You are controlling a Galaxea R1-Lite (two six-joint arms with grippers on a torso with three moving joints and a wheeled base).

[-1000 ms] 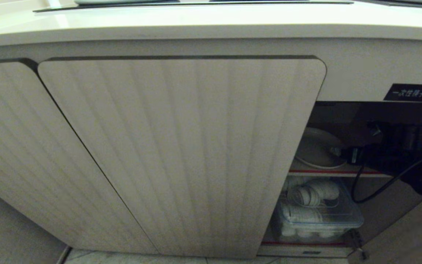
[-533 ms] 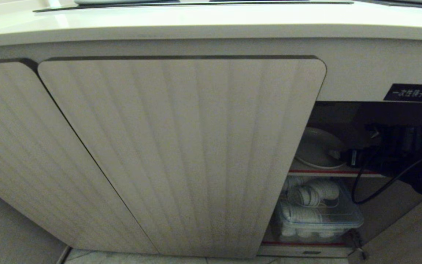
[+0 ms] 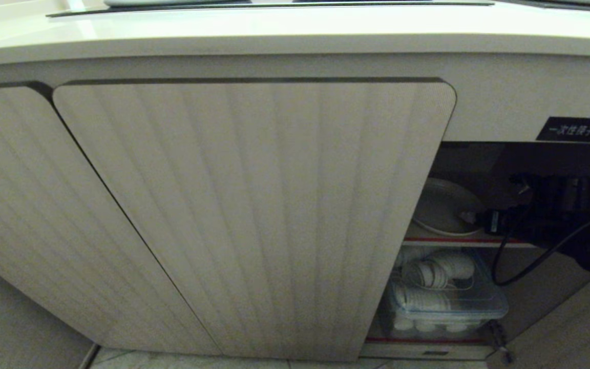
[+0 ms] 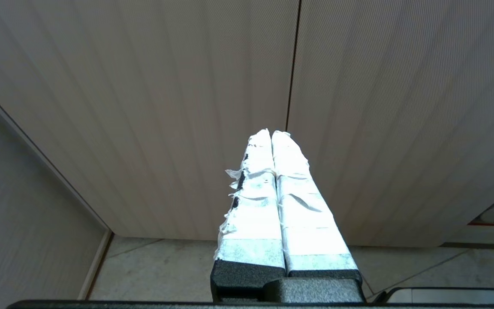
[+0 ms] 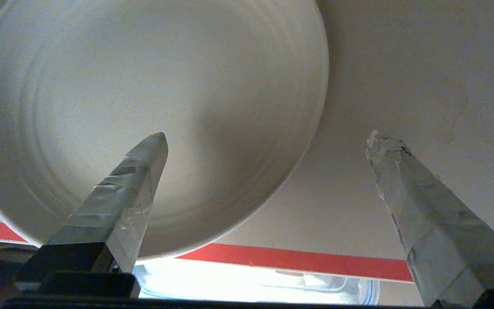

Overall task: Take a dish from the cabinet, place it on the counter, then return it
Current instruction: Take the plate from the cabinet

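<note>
Resting flat on the cabinet (image 3: 254,215) shelf (image 5: 298,261): the dish (image 5: 144,120), stiff, glazed, likely slippery and breakable. Right gripper (image 5: 268,171) fingers spread wide, empty, hovering above; left gripper (image 4: 271,134) fingers pressed together. Best pinched at near rim.

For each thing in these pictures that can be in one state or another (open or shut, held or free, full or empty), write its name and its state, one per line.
cabinet door: swung open, uncovering the right compartment.
dish: lying free on the upper shelf, not gripped.
right gripper: open, inside the cabinet, one finger over the dish.
left gripper: shut, empty, facing the ribbed doors.
clear lidded box: lid on, white cups inside, on the lower shelf.
</note>
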